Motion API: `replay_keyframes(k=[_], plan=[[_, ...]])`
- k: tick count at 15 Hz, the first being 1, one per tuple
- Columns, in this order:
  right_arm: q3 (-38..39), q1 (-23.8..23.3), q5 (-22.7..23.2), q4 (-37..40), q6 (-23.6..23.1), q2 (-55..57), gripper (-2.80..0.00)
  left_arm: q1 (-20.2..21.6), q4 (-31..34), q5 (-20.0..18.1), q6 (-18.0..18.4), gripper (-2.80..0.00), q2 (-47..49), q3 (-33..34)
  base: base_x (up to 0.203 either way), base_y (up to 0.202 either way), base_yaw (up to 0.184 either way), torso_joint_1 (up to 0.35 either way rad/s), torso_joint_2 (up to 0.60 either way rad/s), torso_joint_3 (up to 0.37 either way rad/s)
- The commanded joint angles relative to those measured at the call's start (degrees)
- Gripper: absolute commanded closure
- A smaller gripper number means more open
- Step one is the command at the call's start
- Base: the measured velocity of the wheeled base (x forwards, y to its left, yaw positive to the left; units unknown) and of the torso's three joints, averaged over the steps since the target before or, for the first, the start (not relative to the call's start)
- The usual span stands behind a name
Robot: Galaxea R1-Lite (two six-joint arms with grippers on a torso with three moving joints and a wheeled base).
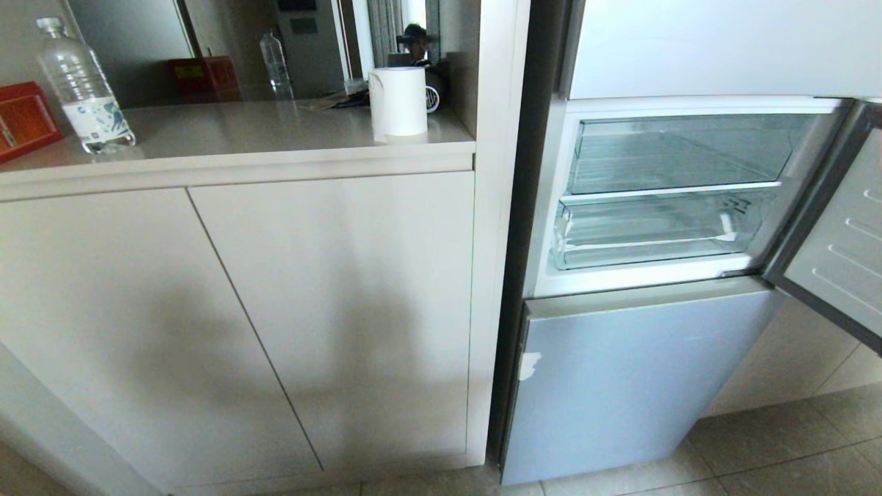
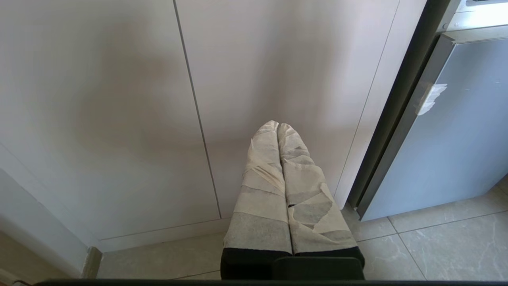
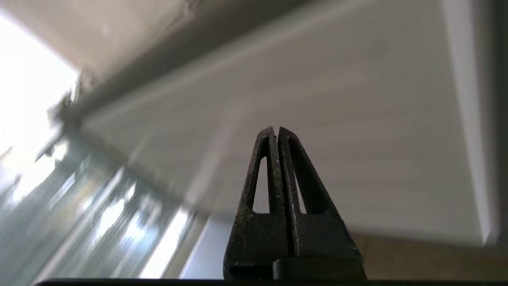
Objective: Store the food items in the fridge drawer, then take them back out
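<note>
Clear fridge drawer (image 1: 654, 231) pushed in; right hand (image 3: 276, 130) closed, empty.

Fridge drawer (image 1: 654, 234): clear glossy plastic, white strip at front.
Lower fridge door (image 1: 620, 386): smooth silver-blue satin finish.
Cabinet doors (image 1: 241, 310): matt cream panels.
Left gripper (image 2: 278, 126): fingers wrapped in pale creased tape.
Right gripper (image 3: 275, 129): black scuffed plastic.

A beige counter (image 1: 275, 138) carries 1 clear water bottle (image 1: 84, 86) near a red box (image 1: 24, 120) and 1 white cylindrical jug (image 1: 398, 101), above 2 closed cabinet doors (image 1: 331, 310), beside a fridge's open door (image 1: 837, 234) and its closed grey lower door (image 1: 634, 379) over floor tiles (image 1: 792, 448).
</note>
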Motion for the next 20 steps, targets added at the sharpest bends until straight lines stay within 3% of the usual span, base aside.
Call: replay_keyframes(k=[1,7,10,15,20], plan=[[-6.4,-5.3,0.3,-1.4,1.4,8.7,0.0,0.0,0.0,0.1,0.0,0.0,0.1,0.0,0.0,0.0,0.0,0.0,0.0,0.0],[-4.8,-6.5,2.1,-1.8,0.5,1.5,0.0,0.0,0.0,0.0,0.0,0.0,0.1,0.0,0.0,0.0,0.0,0.0,0.0,0.0],[-2.9,-6.5,2.2,-1.9,-2.8,-0.3,0.0,0.0,0.0,0.0,0.0,0.0,0.1,0.0,0.0,0.0,0.0,0.0,0.0,0.0],[-2.1,-6.5,2.3,-1.9,-2.9,-1.9,0.0,0.0,0.1,0.0,0.0,0.0,0.1,0.0,0.0,0.0,0.0,0.0,0.0,0.0],[-1.0,-6.5,2.3,-1.9,-3.0,-3.5,0.0,0.0,0.0,0.1,0.0,0.0,0.1,0.0,-0.001,0.003,-0.151,0.001,0.0,0.002]])
